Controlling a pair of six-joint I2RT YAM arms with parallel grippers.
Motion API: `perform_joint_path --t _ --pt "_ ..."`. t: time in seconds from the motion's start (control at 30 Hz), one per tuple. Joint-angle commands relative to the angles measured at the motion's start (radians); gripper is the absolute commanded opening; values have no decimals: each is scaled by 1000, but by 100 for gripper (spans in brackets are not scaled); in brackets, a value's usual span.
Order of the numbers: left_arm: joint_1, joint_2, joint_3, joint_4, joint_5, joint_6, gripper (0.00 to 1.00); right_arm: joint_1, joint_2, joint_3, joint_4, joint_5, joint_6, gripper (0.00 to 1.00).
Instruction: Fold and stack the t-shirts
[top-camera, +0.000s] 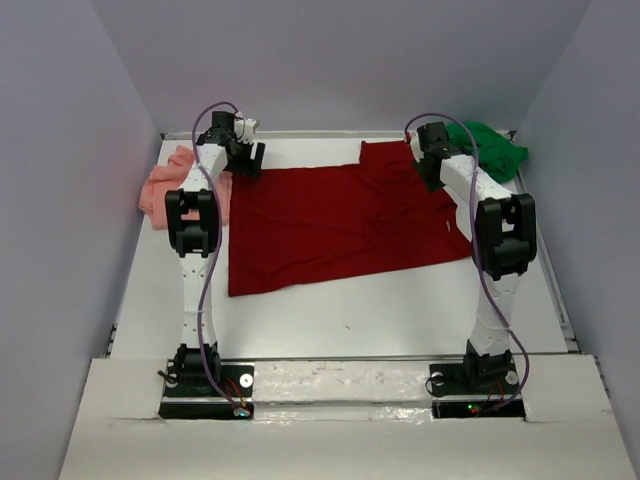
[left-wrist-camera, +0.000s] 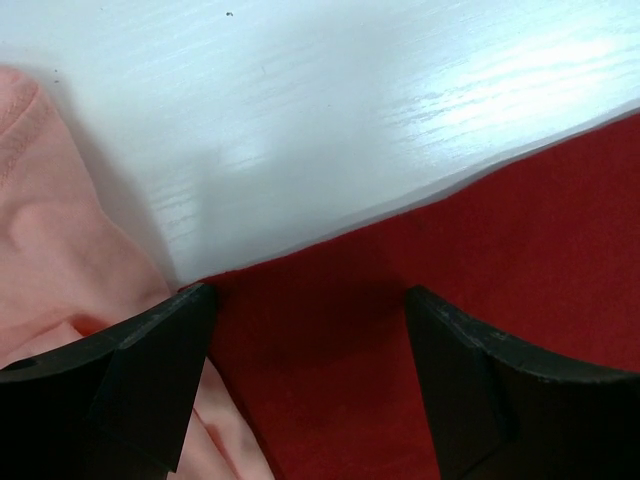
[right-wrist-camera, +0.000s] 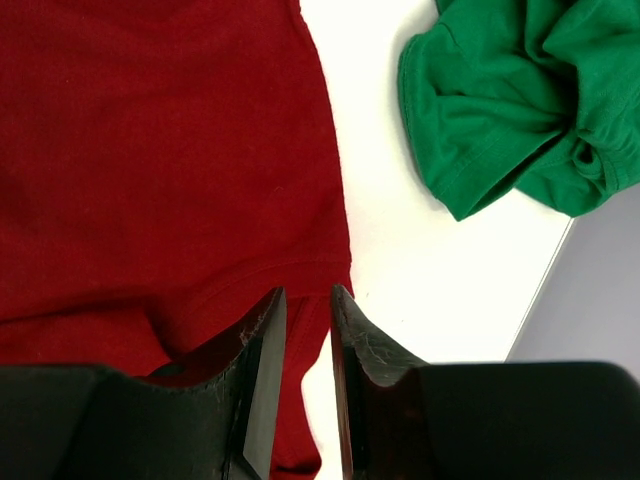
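Note:
A dark red t-shirt (top-camera: 340, 215) lies spread across the white table (top-camera: 400, 310). At its far left corner my left gripper (top-camera: 245, 155) hovers open, its jaws wide on either side of the red cloth (left-wrist-camera: 520, 260), right beside the salmon pink t-shirt (left-wrist-camera: 50, 220). That pink shirt (top-camera: 165, 185) is bunched at the table's left edge. My right gripper (right-wrist-camera: 308, 290) stands over the red shirt's (right-wrist-camera: 150, 150) sleeve hem at the far right. Its jaws are a narrow gap apart, with cloth and table showing between them. The crumpled green t-shirt (right-wrist-camera: 520, 100) sits just beyond.
The green shirt (top-camera: 492, 148) fills the table's far right corner against the grey wall. Grey walls close in the table on the left, back and right. Bare white tabletop stretches between the red shirt's near hem and the arm bases.

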Motion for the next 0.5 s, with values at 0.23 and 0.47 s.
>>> perform_joint_path --t 0.23,0.47 --pt "26 6 53 -42 93 -22 88 -1 11 22 -9 -7 5 29" --pt "61 -17 25 -41 61 -29 88 -1 32 45 -15 -32 13 27"
